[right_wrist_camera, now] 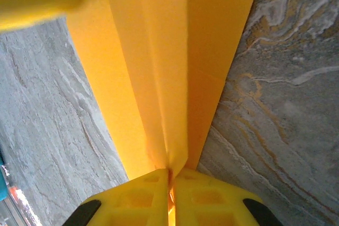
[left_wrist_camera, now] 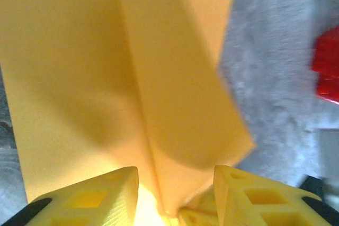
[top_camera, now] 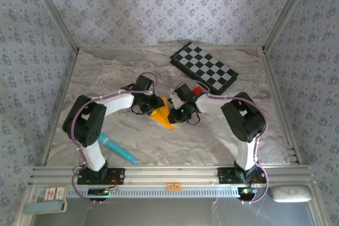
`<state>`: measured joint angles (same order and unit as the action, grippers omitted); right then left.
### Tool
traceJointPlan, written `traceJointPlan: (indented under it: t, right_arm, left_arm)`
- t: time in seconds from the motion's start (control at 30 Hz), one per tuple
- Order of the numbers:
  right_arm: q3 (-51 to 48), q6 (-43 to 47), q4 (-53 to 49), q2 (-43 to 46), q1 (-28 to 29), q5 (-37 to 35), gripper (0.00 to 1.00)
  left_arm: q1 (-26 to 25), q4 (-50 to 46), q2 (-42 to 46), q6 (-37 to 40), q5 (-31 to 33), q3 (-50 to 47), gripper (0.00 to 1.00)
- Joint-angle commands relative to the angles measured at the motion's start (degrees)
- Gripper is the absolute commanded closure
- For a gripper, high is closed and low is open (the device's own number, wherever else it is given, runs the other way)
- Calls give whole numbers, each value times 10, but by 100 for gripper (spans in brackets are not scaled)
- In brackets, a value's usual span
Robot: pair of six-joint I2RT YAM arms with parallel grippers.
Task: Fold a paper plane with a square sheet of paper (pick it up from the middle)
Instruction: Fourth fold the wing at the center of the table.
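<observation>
right gripper [right_wrist_camera: 170, 173] pinching paper plane [right_wrist_camera: 153, 78], left gripper [left_wrist_camera: 175, 177] astride it

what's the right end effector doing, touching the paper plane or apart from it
Touching. In the right wrist view the right end effector pinches the raised middle fold of the paper plane between its closed fingers, no gap.
</observation>
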<state>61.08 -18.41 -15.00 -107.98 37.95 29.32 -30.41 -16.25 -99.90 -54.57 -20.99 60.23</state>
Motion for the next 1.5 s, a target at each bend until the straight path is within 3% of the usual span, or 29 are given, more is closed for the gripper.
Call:
traceJointPlan:
  t: [0.0, 0.17, 0.4, 0.73, 1.47]
  right_arm:
    - [5, -4, -30, -23, -2, -13, 89]
    - [9, -3, -36, -27, -3, -13, 89]
    - [14, -3, -39, -30, -3, -12, 89]
    - [16, -1, -45, -32, -3, -10, 89]
    - [18, 0, -58, -38, -4, -5, 88]
  left_arm:
    - [13, 41, 56, 22, -10, -20, 60]
    - [12, 140, 83, 18, -60, -88, 69]
    - [4, 243, 51, 5, -116, -122, 80]
    - [2, 272, -2, 1, -124, -121, 86]
    - [9, 276, -47, 3, -102, -118, 86]
